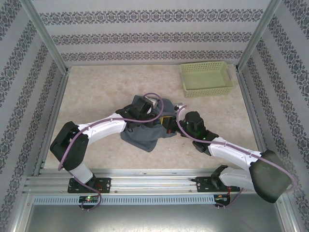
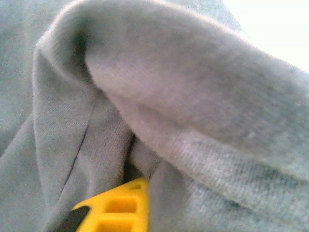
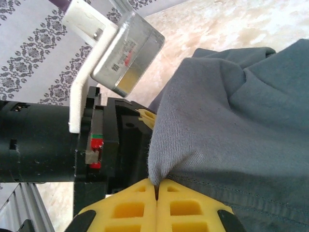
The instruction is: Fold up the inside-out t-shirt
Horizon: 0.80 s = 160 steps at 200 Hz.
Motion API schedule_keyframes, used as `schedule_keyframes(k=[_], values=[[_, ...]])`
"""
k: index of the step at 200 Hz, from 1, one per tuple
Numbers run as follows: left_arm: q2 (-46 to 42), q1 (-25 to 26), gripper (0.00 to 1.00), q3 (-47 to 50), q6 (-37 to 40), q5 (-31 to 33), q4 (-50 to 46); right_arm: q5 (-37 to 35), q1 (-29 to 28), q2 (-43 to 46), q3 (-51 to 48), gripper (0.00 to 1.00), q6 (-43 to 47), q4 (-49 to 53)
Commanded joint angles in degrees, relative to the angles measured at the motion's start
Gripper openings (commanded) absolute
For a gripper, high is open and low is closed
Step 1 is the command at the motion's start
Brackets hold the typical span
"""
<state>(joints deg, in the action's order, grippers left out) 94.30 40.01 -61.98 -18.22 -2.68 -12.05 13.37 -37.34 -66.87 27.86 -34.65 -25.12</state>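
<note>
Lying: the inside-out t-shirt [image 1: 143,137] sat crumpled in a heap in the middle of the table [image 1: 96,92], between both arms.
Right gripper [image 3: 157,186]: clamped tight on a pinch of its hem!
Left gripper [image 1: 153,112]: closed too, buried in cloth; a fold looked caught.
Progress: early, I judged. No flat spread and no fold yet, so nearly all was left.
Hidden: sleeves, collar and the left's second finger.
Beyond: light green basket [image 1: 206,79], well apart.

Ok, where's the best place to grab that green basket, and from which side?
Take the light green basket by its near long wall, coming straight down from above with one finger inside and one outside. It sits upright and open-topped, so the thin rim is exposed, and that wall is probably the easiest one to reach.
</note>
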Motion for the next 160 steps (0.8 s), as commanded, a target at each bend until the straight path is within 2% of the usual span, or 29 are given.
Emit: schedule_keyframes(k=[1,30,58,82,100,109,131,160], values=[[-2.18,-0.55,0.0,-0.69,0.99,0.93,2.69,-3.06,1.18,0.79,-1.45,0.0,-1.86,-0.89],[-6.28,-0.55,0.0,0.54,0.93,-2.83,2.85,-5.45,3.98,0.01,-1.77,0.0,-4.63,0.91],[-11.15,-0.55,0.0,2.4,0.45,-9.59,4.18,-5.7,5.84,-0.79,-1.0,0.0,-4.91,2.48],[-12.1,-0.62,0.0,2.47,0.02,-14.39,4.21,-6.07,6.49,-0.69,0.49,0.13,-3.61,5.45],[-11.9,-0.96,0.0,2.21,-1.11,-15.03,4.13,-6.7,6.47,0.74,1.41,0.34,-1.43,8.73],[-11.65,-1.21,0.0,1.85,-1.89,-15.19,3.97,-7.02,6.41,2.31,1.38,0.4,-0.28,10.22],[-11.25,-2.2,0.0,1.08,-3.49,-16.45,4.25,-7.26,5.18,7.74,0.47,0.46,4.31,12.56],[-10.48,-2.83,0.0,-0.16,-4.2,-17.2,3.98,-6.62,0.32,12.7,0.93,0.51,12.03,14.97]])
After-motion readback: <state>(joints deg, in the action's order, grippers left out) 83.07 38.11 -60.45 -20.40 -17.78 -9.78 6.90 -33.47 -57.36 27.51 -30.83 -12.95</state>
